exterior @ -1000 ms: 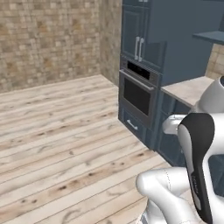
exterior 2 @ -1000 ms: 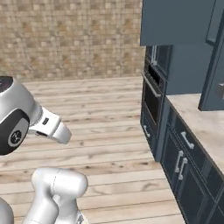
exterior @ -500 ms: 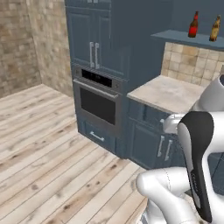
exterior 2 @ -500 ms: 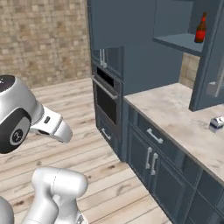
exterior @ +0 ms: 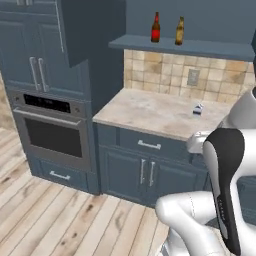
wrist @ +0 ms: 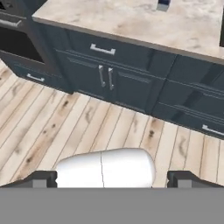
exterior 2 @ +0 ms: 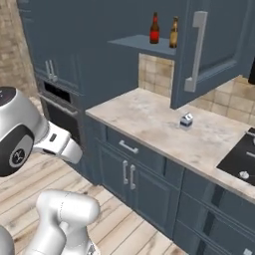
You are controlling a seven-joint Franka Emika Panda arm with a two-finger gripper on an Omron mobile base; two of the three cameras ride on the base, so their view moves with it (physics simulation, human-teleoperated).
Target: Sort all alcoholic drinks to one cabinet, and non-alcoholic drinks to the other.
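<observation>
Approach to cabinet: bottles not yet reached.
I keep the hand [wrist: 112, 178] wide, empty; beers [exterior: 156, 27] stand together on the far shelf [exterior: 150, 45], sorted.

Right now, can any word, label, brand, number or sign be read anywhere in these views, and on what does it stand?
None can be read.
Red label on the left beer bottle: too small to read.
Tan label on the right beer bottle: too small.
Oven control panel: pale marks, blurred.
Small box on the counter: no legible print.
</observation>
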